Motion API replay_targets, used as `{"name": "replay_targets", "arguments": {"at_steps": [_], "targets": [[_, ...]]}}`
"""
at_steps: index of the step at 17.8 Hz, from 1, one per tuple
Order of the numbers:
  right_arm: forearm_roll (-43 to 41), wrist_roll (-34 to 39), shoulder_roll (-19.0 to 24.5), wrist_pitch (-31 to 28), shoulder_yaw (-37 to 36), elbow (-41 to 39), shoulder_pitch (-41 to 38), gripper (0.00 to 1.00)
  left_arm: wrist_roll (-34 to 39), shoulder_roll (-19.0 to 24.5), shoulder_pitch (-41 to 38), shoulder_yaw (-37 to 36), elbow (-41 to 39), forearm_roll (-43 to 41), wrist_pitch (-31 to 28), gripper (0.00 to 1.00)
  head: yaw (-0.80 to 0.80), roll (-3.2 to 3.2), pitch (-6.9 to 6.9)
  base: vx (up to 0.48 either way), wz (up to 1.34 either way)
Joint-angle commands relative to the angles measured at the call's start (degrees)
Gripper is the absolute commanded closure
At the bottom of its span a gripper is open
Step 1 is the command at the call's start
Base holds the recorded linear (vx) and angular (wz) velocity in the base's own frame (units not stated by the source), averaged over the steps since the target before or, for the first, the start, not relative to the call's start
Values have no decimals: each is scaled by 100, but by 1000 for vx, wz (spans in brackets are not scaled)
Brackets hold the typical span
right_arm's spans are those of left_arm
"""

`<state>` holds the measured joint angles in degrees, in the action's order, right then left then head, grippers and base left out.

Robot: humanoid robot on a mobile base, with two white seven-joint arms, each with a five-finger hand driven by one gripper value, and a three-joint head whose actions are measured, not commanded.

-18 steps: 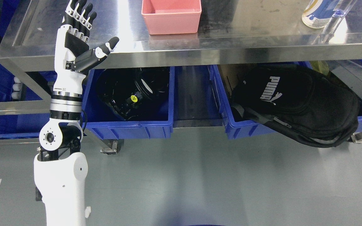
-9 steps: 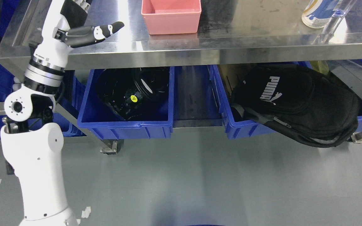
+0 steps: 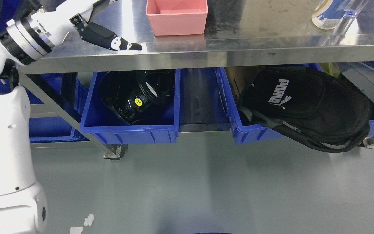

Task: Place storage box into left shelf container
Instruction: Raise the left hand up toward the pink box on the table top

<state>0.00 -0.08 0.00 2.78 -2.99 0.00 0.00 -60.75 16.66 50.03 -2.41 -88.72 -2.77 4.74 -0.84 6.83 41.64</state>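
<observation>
1. Head view shows the left hand (image 3: 93, 19) reaching over the steel bench (image 3: 239, 48) from the left. Its thumb (image 3: 115, 40) sticks out, apart from the rest and holding nothing; the other fingers run off the top edge, so I cannot tell how wide they are.
2. One pink storage box (image 3: 176, 18) sits on the bench, right of the hand and not touching it, open side up, long axis running left to right.
3. Below, two blue bins: the left bin (image 3: 128, 130) holds black gear, the right bin (image 3: 248, 133) one black backpack (image 3: 310, 107).
4. One bottle (image 3: 331, 13) stands at the bench's far right.
</observation>
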Motion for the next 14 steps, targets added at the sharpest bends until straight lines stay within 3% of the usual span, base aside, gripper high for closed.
{"name": "replay_targets", "arguments": {"at_steps": [1,9,14], "targets": [[-123,-1,-100,12,0,-100,26,0,-235,699,894,-1259,811,-690,-8,2,0,0,0,0,0],[-123,-1,-100,3,0,-100,26,0,-393,611,1492,-2148,1621,-698,-17,5,0,0,0,0,0],[-123,-1,-100,3,0,-100,26,0,-517,242,1545,-2254,1858,-1145,-17,7,0,0,0,0,0]]}}
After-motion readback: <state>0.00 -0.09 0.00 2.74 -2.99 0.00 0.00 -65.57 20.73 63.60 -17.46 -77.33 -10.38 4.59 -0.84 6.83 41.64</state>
